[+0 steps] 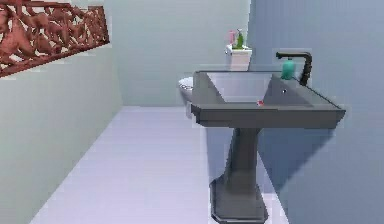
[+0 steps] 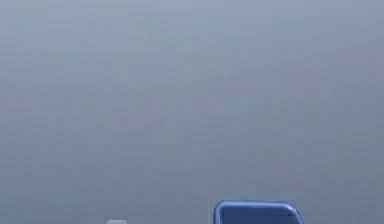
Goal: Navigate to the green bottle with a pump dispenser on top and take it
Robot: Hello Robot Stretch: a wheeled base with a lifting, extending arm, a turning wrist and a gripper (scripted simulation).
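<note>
A small green bottle (image 1: 289, 69) stands on the back right corner of a dark grey pedestal sink (image 1: 225, 110), right beside the black faucet (image 1: 302, 62). Its top is too small to make out. The sink stands against the blue wall at the forward view's right, a short way ahead.
Behind the sink is a white toilet (image 1: 186, 92), with a small pink tube and a green bottle (image 1: 239, 41) on its white tank. A red-brown carved panel (image 1: 45, 38) hangs on the left wall. Pale floor lies free left of the sink. In the arm side view, a blue rounded thing (image 2: 256, 212) sits before a plain blue-grey wall.
</note>
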